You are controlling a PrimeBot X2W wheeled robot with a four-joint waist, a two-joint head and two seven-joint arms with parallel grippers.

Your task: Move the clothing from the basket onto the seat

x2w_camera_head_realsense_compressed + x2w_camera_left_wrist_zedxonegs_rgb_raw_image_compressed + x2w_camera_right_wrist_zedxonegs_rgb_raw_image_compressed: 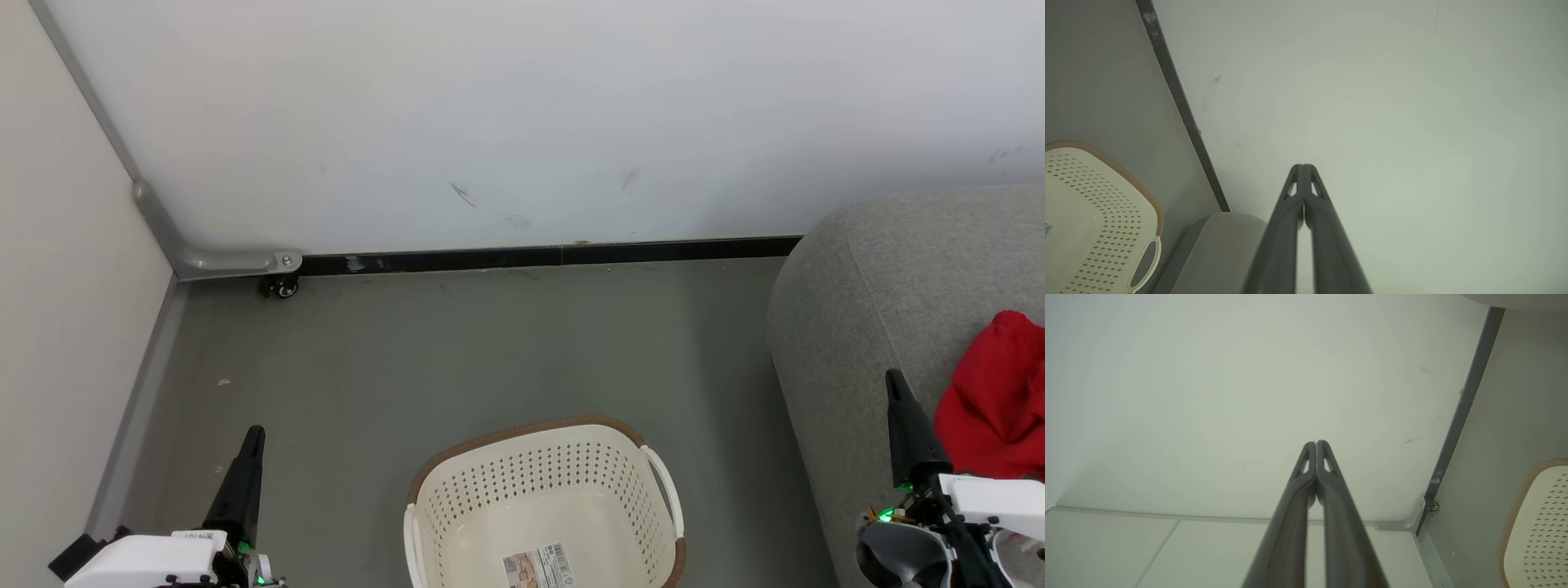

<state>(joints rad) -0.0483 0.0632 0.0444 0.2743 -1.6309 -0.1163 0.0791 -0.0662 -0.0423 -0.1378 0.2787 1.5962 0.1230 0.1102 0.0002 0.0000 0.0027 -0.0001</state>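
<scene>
At the far side of the scene a plain white wall [522, 122] runs across, meeting a grey floor [490, 351] along a black skirting strip [555, 256]. A pale side panel [65, 286] closes the left and ends at the floor in a grey metal bracket [220, 263]. On the right stands the seat [882, 278], light grey and round-edged, its near-left corner close to the basket [522, 430]. The basket sits on the floor at the near middle, cream and perforated with a brown rim, and its pale bottom is bare but for a printed label [539, 567]. The clothing [992, 400] lies bunched in a red heap on the seat at the far right edge of the head view.

The left gripper [255, 433] hangs over the floor to the left of the basket, its fingers pressed together on nothing. The right gripper [895, 377] is likewise clenched and empty, above the seat just beside the red heap; whether it touches the fabric cannot be told.

The head view has the red heap on the cushion. The left wrist view adds the seat's corner beside the basket's handle, and the right wrist view looks past the closed fingers to a small caster [1433, 506] under the bracket at the corner.
</scene>
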